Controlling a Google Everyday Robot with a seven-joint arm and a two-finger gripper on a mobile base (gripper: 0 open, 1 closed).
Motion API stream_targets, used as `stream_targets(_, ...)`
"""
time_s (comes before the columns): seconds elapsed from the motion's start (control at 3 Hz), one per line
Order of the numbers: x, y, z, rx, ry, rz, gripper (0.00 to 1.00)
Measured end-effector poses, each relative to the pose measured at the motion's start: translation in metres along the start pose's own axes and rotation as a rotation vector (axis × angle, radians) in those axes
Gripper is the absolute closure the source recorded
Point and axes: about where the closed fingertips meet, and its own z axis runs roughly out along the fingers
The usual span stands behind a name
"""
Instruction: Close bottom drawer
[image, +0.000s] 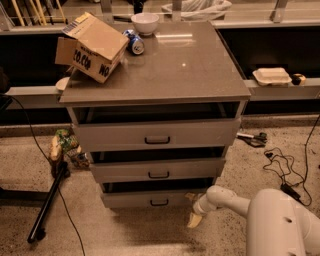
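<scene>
The bottom drawer (130, 200) is the lowest of three grey fronts on the cabinet, with a small dark bar handle (159, 202). It stands out only a little, with a dark gap above its front. My gripper (193, 211) is at the right end of the drawer front, low near the floor, at the end of my white arm (225, 199) that reaches in from the lower right. It touches or nearly touches the front's right corner.
The middle drawer (125, 171) and top drawer (115, 135) are each slightly out. A cardboard box (92, 47), a can (135, 43) and a white bowl (145, 22) sit on the cabinet top. A black pole (47, 205) lies on the floor left; cables (282, 167) lie right.
</scene>
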Motion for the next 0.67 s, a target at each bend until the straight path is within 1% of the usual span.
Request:
stream_targets(0.33,0.0008,-0.0106,0.0074,-0.011,-0.007,0.003,0.00)
stream_targets(0.67,0.0006,-0.0096,0.0073,-0.013,-0.008,0.002,0.00)
